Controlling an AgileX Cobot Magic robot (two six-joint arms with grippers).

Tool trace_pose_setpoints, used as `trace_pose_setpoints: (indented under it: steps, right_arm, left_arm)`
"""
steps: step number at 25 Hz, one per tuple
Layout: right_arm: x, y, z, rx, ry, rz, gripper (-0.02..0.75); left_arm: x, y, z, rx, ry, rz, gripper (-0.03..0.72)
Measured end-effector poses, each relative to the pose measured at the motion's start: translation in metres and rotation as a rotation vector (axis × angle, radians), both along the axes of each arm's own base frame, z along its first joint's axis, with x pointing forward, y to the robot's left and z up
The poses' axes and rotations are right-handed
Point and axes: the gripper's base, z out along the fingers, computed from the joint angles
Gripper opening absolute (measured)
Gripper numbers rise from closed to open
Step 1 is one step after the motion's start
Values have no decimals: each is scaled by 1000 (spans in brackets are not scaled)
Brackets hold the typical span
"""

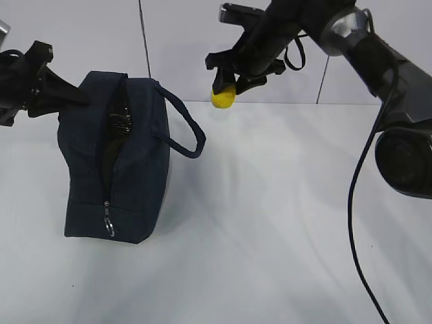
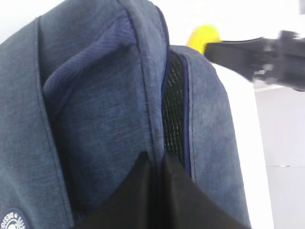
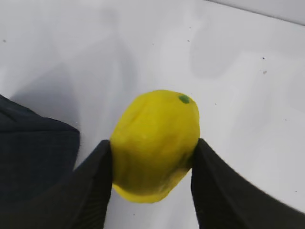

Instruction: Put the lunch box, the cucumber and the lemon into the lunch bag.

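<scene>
The navy lunch bag [image 1: 135,169] stands on end at the left of the white table, its zipper open along the upper part. My left gripper [image 1: 79,96] is shut on the bag's fabric edge [image 2: 155,143] beside the opening, where black mesh lining [image 2: 174,109] shows. My right gripper [image 1: 226,84] hangs in the air to the right of the bag's top, shut on the yellow lemon [image 1: 223,98], which sits between both fingers [image 3: 90,181] in the right wrist view. The lemon [image 2: 202,37] also shows beyond the bag in the left wrist view. The lunch box and the cucumber are hidden.
One loop handle [image 1: 185,128] sticks out from the bag toward the right. A silver ring pull [image 1: 109,226] hangs low on the zipper. Something dark and glossy [image 1: 121,115] shows inside the opening. The right arm's cable [image 1: 358,202] hangs down at the right.
</scene>
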Motion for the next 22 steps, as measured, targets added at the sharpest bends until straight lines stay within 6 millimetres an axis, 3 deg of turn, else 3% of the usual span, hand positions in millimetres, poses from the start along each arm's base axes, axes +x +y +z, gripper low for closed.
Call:
trace_pose_setpoints:
  steps: [6, 9, 22]
  right_arm:
    - [-12, 2, 48, 93, -54, 21, 383]
    - [-16, 1, 62, 105, -78, 23, 383]
    - [-11, -11, 54, -68, -127, 21, 381]
  left_arm:
    - [0, 0, 0, 1, -1, 4, 8]
    - [0, 0, 0, 1, -1, 4, 8]
    - [0, 0, 0, -4, 0, 0, 8]
